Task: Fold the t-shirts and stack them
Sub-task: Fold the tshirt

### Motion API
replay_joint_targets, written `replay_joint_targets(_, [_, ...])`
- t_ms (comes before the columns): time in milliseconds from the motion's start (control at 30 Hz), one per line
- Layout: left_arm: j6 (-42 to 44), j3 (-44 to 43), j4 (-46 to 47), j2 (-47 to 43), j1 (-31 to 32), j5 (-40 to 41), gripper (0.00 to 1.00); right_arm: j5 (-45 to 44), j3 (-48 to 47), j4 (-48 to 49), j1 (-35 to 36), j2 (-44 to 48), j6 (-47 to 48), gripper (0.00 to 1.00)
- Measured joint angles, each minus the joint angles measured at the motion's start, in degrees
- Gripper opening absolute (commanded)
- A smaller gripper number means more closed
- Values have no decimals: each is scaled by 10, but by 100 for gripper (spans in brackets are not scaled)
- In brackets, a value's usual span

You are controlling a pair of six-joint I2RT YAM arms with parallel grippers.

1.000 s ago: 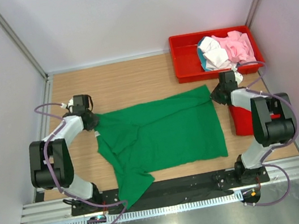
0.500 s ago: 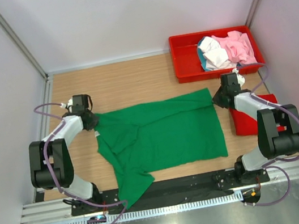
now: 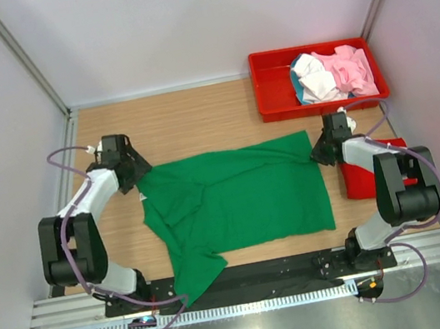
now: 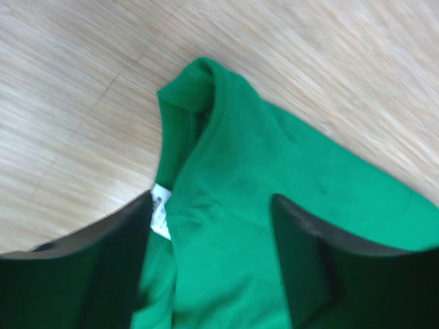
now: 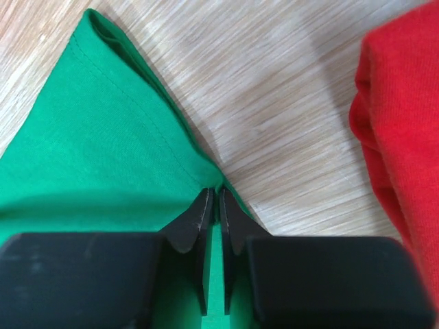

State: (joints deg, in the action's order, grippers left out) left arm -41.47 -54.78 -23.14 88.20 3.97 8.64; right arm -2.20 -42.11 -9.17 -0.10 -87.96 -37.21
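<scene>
the green shirt [image 3: 234, 200] lies spread on the counter [image 3: 195, 118], barely folded. right hand [image 5: 212, 205] is clamped on its far right corner. left hand [image 4: 212, 253] is apart over the collar. a red shirt [image 3: 358, 183] looks folded nearby. pink and white shirts [image 3: 332, 74] wait in the tray [image 3: 278, 110].

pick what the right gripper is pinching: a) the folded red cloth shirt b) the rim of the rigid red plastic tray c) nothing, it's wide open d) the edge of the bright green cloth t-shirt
d: in the right wrist view the right gripper has its fingertips closed together on the edge of the bright green cloth t-shirt, while the red cloth shirt lies apart on the wood.
</scene>
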Motion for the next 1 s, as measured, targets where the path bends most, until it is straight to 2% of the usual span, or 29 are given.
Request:
replay_joint_targets(133, [2, -8, -32, -61, 0, -24, 77, 9, -10, 1, 0, -8, 10, 35])
replay_joint_targets(167, [0, -7, -42, -85, 0, -28, 77, 12, -14, 1, 0, -11, 12, 43])
replay_joint_targets(267, [-9, 6, -55, -161, 5, -42, 79, 20, -28, -9, 1, -16, 22, 55])
replay_joint_targets(367, [-28, 42, -60, -233, 18, -56, 80, 19, -40, -37, 1, -14, 37, 63])
replay_joint_targets(600, [-80, 113, -91, -293, 78, -79, 80, -25, -66, -156, 1, 55, 70, 76])
replay_joint_targets(700, [-107, 123, -92, -298, 119, -80, 80, -45, -89, -194, 1, 100, 79, 84])
replay_joint_targets(733, [-113, 127, -90, -298, 133, -78, 80, -50, -97, -203, 1, 115, 82, 89])
replay_joint_targets(867, [-145, 148, -79, -281, 170, -74, 77, -55, -115, -224, 15, 153, 90, 90])
replay_joint_targets(1000, [-174, 181, -57, -256, 173, -67, 73, -49, -119, -236, 71, 164, 85, 89])
